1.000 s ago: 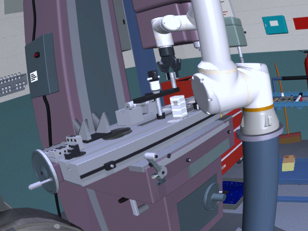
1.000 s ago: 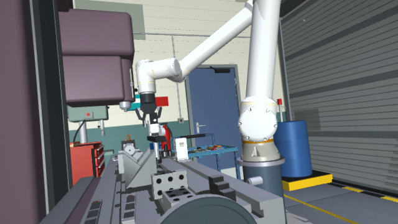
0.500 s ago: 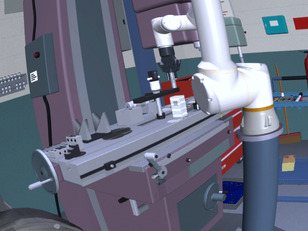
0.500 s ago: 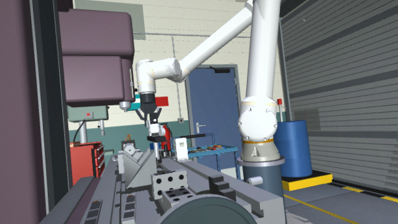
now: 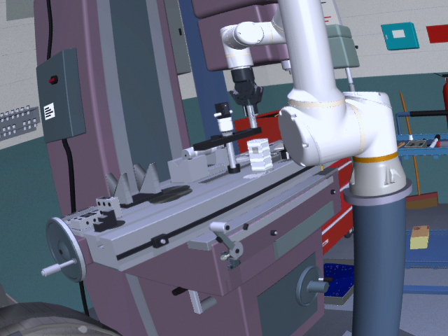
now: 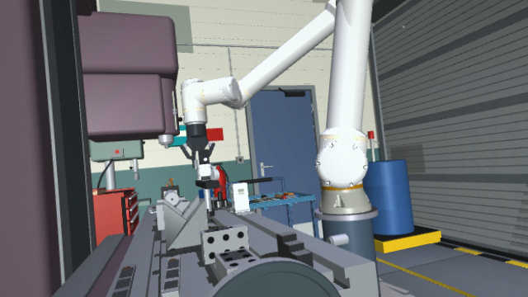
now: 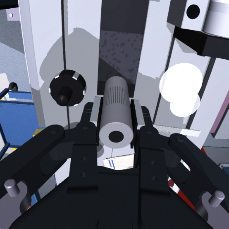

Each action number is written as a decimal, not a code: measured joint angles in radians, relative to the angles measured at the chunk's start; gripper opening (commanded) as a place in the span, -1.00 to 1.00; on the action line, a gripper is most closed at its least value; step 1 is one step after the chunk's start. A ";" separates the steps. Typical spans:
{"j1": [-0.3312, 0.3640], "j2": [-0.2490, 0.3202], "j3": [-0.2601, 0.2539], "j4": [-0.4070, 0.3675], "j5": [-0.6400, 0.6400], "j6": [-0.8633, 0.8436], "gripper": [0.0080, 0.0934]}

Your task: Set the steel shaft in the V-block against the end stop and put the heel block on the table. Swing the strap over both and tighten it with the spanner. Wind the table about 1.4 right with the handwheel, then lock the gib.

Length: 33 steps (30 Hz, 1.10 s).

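I grip an upright grey knurled handle in my closed gripper; this handle rises from the free end of the black strap. The strap pivots on a post topped by a white and black nut, and lies to one side of the white heel block. The steel shaft rests in the V-block to the left. The handwheel sits at the table's left end, and the gib lever hangs on the front.
Behind the table rises the purple machine column, with its head overhanging the work. Step blocks and a drilled block stand at the table's left. My own arm's base stands to the right.
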 measured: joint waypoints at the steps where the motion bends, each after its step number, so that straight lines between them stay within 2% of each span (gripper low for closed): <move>1: -0.001 -0.001 0.001 0.000 0.000 -0.001 -1.00; 16: -0.027 -0.056 0.042 0.014 0.000 -0.027 -1.00; 33: -0.055 -0.202 0.135 0.067 0.000 -0.054 -1.00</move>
